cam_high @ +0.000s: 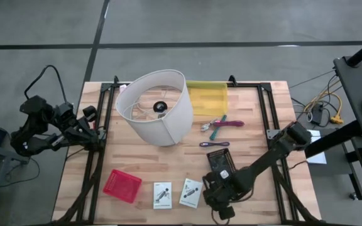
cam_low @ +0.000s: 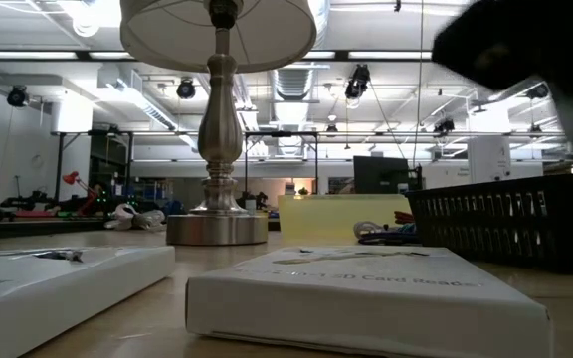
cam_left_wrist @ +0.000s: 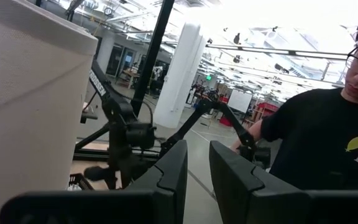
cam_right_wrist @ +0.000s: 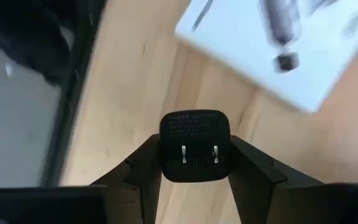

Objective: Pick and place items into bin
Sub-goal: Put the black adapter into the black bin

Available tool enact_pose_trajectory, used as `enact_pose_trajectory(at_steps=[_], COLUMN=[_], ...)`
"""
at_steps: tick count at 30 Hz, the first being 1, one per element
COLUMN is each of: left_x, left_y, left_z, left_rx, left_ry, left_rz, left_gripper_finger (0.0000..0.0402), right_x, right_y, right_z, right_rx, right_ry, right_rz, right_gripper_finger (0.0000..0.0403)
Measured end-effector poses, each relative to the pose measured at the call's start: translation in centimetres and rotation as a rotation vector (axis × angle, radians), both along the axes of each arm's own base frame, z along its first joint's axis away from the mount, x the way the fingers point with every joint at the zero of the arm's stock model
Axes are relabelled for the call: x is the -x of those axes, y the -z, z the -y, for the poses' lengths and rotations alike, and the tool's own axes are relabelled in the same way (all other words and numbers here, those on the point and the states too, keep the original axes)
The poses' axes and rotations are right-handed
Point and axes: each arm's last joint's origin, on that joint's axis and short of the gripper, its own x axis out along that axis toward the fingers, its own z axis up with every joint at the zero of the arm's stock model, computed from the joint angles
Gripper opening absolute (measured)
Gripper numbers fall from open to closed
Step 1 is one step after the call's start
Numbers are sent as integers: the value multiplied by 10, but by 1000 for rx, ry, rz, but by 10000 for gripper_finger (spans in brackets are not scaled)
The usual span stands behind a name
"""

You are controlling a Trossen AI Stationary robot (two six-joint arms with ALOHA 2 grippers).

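My right gripper (cam_high: 217, 199) is near the table's front edge, beside two white printed boxes (cam_high: 162, 194) (cam_high: 191, 193), and is shut on a small black cube with two metal prongs (cam_right_wrist: 194, 134). Pink and green pen-like tools (cam_high: 222, 124) and a purple one (cam_high: 213, 144) lie flat in the middle of the table. A black mesh bin (cam_high: 220, 161) stands just beyond my right gripper. My left gripper (cam_high: 93, 129) waits at the table's left edge, its fingers (cam_left_wrist: 173, 177) a narrow gap apart with nothing between them. My right gripper pinches the black cube by two opposite sides (cam_right_wrist: 162, 155) between its two fingers (cam_right_wrist: 135, 171). The pronged face is turned back toward the wrist. The fingers slant down from above. The cube looks lifted clear of the wooden table.
A large white lampshade (cam_high: 156, 107) on a metal lamp base (cam_low: 217, 224) stands at the table's middle back, with a yellow bin (cam_high: 209, 97) to the right of it. A red mesh basket (cam_high: 122, 185) sits at the front left. A person (cam_left_wrist: 328, 130) stands beyond the table.
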Motion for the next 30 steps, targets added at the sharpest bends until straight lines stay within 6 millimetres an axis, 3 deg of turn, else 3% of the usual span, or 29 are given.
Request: enact_pose_trajectory(at_steps=[5, 11, 19, 30], left_x=[0, 0, 0, -1], left_y=[0, 0, 1, 1], left_z=[0, 0, 0, 0], left_rx=[0, 0, 0, 0], left_ry=[0, 0, 0, 0], left_rz=[0, -1, -2, -2], left_gripper_finger=[52, 52, 52, 52], right_x=[12, 39, 63, 71], right_y=[-29, -48, -32, -4], right_z=[18, 50, 79, 101], right_rx=[92, 191, 100, -27], right_ry=[166, 533, 894, 1283], right_rz=[101, 138, 86, 30], right_gripper_finger=[135, 135, 135, 141])
